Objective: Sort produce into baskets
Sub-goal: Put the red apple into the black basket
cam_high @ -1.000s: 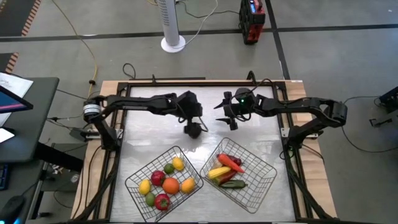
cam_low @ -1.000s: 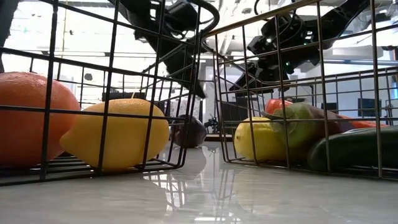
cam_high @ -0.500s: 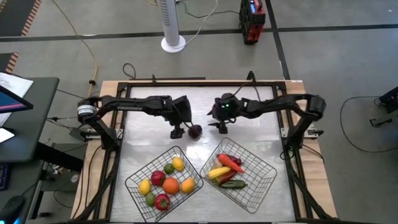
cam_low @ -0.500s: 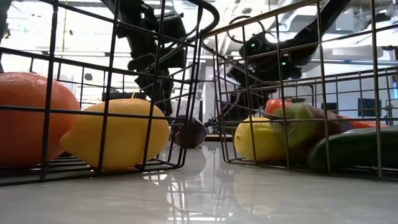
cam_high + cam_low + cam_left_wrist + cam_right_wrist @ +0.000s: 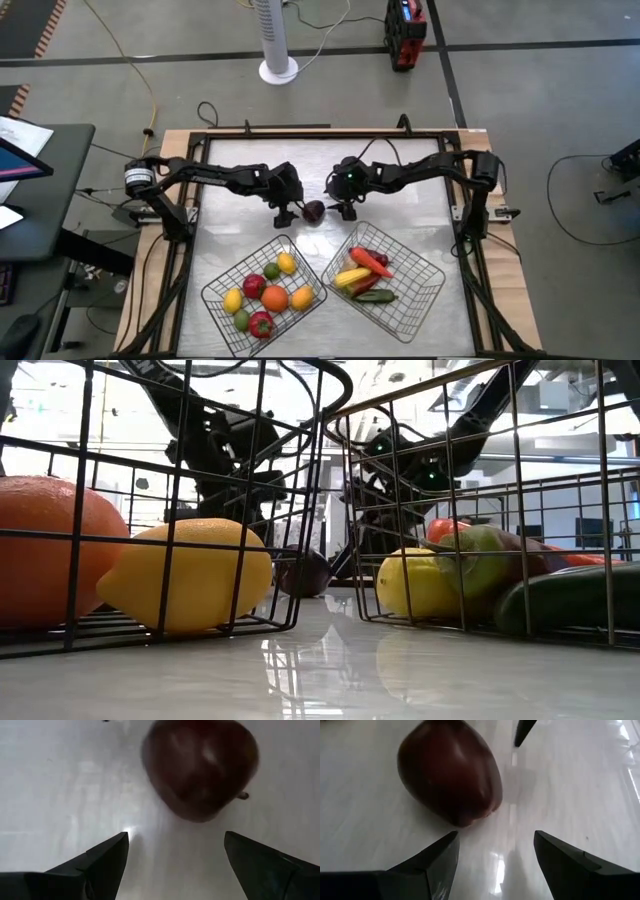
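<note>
A dark purple piece of produce [image 5: 314, 210] rests on its side on the white table, between my two grippers and a little beyond the baskets. My left gripper [image 5: 287, 213] stands open just to its left, fingers slanting down toward the piece [image 5: 200, 767]. My right gripper [image 5: 345, 210] stands open just to its right, also pointing at the piece [image 5: 450, 777]. Neither touches it. Two wire baskets sit near the front: the left basket [image 5: 245, 262] holds round red, yellow, orange and green pieces, the right basket [image 5: 405, 248] long ones.
The baskets stand close together, corners nearly meeting in front of the purple piece [image 5: 303, 570]. Bare tabletop [image 5: 240, 225] lies behind and beside both grippers. A dark frame [image 5: 190, 250] rims the table. My left gripper's fingertip [image 5: 522, 732] shows beyond the piece in the right wrist view.
Both grippers have come down to the purple piece. My left gripper has drawn back toward the table's left, uncovering the piece. My right gripper has gone toward the left and near edges, closing in on it. The piece has stayed where it was.
</note>
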Controlling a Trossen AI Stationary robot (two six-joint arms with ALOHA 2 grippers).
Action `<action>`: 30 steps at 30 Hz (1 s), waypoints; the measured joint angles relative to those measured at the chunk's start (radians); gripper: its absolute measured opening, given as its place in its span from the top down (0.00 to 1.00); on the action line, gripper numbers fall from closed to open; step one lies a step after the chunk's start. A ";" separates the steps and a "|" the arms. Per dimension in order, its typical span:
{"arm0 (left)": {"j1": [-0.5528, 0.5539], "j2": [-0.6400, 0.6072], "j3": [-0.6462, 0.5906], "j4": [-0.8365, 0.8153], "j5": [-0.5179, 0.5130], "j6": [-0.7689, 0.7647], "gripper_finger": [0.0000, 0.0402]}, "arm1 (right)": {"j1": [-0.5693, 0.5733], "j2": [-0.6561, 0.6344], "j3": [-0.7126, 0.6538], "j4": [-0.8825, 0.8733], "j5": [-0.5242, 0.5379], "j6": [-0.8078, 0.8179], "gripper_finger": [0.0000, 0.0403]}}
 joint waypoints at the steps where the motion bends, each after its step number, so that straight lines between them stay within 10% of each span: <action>1: -0.001 0.001 -0.011 0.018 0.013 -0.003 0.21 | 0.003 0.007 0.008 0.000 0.000 0.004 0.29; 30: -0.025 0.001 -0.044 0.341 -0.002 -0.090 0.21 | 0.051 0.021 0.076 0.003 0.060 0.022 0.29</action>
